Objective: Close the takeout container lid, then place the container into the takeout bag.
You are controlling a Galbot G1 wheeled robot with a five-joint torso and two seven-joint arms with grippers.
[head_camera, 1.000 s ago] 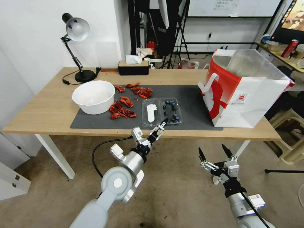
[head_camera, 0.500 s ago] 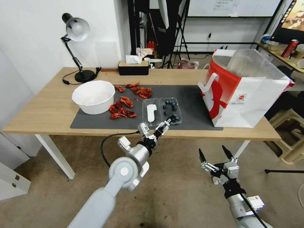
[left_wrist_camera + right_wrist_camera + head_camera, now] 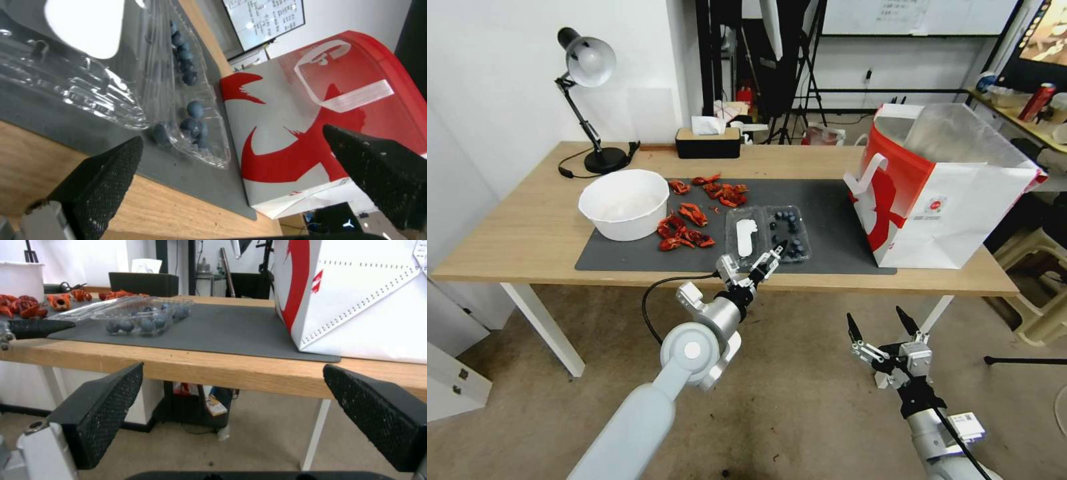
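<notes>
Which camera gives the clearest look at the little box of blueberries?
The head view: the takeout container lies fully open on the mat, lid flat beside the berries. The left wrist view shows it close but cropped; the right wrist view sees it edge-on.

The left gripper (image 3: 770, 257) is held spread at the near edge of the table (image 3: 527, 233), its arm stretched forward. The right gripper (image 3: 879, 320) is parked below that edge, fingers wide apart, pointing forward.
</notes>
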